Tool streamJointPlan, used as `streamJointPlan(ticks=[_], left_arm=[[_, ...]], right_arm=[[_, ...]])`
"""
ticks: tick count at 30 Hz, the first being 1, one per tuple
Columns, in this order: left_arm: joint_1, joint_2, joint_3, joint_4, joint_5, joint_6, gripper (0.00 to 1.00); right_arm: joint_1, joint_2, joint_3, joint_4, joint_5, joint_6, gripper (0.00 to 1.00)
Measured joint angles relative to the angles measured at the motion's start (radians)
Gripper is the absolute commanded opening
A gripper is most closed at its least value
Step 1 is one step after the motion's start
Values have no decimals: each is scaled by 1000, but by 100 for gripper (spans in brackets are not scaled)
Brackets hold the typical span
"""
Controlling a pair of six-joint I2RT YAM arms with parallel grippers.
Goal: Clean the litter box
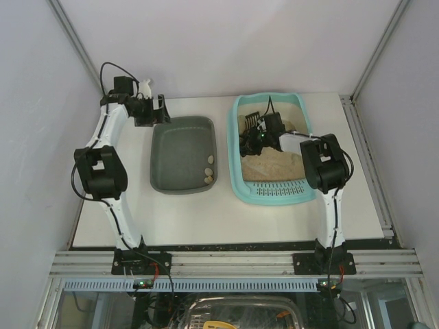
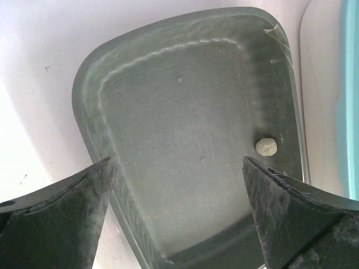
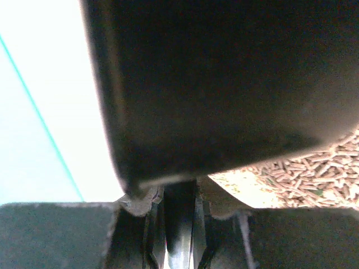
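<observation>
The light-turquoise litter box (image 1: pixel 235 161) lies right of centre, with beige litter (image 1: pixel 271 166) and a slotted near end (image 1: pixel 274 195). My right gripper (image 1: pixel 263 136) is inside it, shut on the handle of a black scoop (image 1: pixel 250 121). In the right wrist view the scoop (image 3: pixel 224 84) fills the upper frame over pellet litter (image 3: pixel 314 174), its handle clamped between my right gripper (image 3: pixel 179 210) jaws. My left gripper (image 1: pixel 161 110) hangs open by the far left corner of the dark grey tray (image 1: pixel 180 147). In the left wrist view the left gripper (image 2: pixel 176 162) holds nothing above the tray.
The grey tray (image 2: pixel 185 112) holds pale lumps (image 1: pixel 209 171) near its right wall; one lump (image 2: pixel 266 147) shows in the left wrist view. The litter box rim (image 2: pixel 351 84) runs close along the tray's right side. White walls enclose the table.
</observation>
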Motion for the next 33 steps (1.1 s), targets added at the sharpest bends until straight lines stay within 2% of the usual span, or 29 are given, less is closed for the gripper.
streamJointPlan(ticks=[5, 9, 11, 15, 21, 28, 33], left_arm=[[-4, 0, -5, -21, 1, -2, 100], [-8, 1, -5, -37, 1, -3, 100], [-11, 1, -5, -43, 1, -3, 100], [-22, 2, -5, -52, 0, -3, 100], [-44, 3, -5, -65, -8, -3, 100], [-68, 3, -5, -96, -34, 11, 100], [-80, 0, -5, -116, -84, 31, 100]], right_arm=[[-26, -19, -193, 319, -61, 75, 0], [-52, -5, -264, 531, -148, 177, 0], [-58, 8, -264, 600, -185, 203, 0], [-63, 9, -264, 633, -230, 204, 0], [-68, -37, -271, 523, -247, 135, 0], [-113, -303, -346, 219, -214, -47, 0], [-175, -416, -346, 51, -224, -148, 0]])
